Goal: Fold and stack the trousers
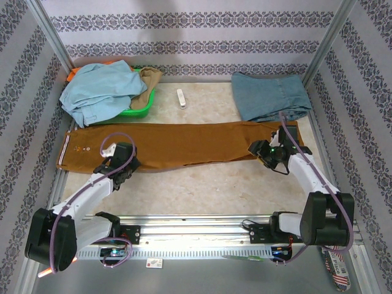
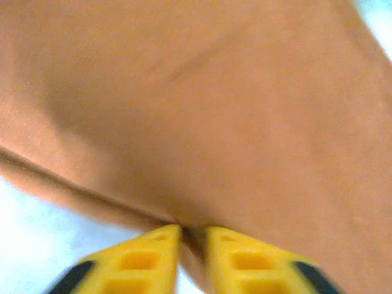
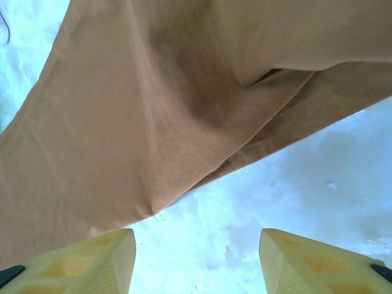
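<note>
both arms reach forward and inward, wrists low
left gripper pinched tight on a fold of the trousers, fingers nearly meeting; right gripper spread wide, its yellow fingers well apart.

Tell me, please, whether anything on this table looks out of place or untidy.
Mildly, yes. The pale blue garment is heaped over the green basket and spills past its rim onto the table. A small white object lies loose behind the trousers. The trousers themselves lie folded in half lengthwise, with no visible damage.
</note>
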`<state>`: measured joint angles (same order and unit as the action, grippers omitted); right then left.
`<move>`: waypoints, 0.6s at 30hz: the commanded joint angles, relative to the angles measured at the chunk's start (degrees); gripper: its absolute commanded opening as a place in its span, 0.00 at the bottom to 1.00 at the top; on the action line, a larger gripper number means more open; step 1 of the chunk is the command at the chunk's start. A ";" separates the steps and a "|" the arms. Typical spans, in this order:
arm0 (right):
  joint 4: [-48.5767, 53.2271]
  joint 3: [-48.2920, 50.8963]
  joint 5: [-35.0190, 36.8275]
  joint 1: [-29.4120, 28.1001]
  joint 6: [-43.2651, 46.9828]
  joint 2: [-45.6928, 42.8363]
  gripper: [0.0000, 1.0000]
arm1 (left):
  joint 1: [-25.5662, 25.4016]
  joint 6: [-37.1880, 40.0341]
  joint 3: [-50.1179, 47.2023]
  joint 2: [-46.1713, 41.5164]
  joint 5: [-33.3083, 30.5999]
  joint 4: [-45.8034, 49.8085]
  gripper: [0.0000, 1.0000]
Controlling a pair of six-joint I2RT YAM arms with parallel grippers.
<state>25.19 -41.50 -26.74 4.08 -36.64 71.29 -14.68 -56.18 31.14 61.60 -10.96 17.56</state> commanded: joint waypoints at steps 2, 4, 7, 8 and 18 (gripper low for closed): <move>1.71 -0.06 -2.06 1.82 1.62 -2.00 0.56 | -0.51 7.38 6.03 -1.91 -2.07 4.06 0.00; 1.78 -0.56 -2.26 2.51 1.53 -2.33 0.56 | -0.20 9.02 7.85 -1.23 -0.80 5.47 0.00; 2.26 -1.68 -1.77 3.41 1.65 -2.21 0.56 | 0.15 10.55 10.31 0.41 1.09 7.12 0.00; 2.72 -2.11 -1.38 3.77 1.75 -2.04 0.56 | 0.07 10.56 10.72 0.72 2.47 7.30 0.00; -3.53 2.09 -3.47 18.60 -7.58 -0.27 0.66 | -7.99 -1.87 -0.65 -2.91 7.84 3.96 0.90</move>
<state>24.62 -40.38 -28.40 19.97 -39.70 70.04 -20.64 -53.19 33.28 60.75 -3.62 21.02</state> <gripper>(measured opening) 0.655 0.763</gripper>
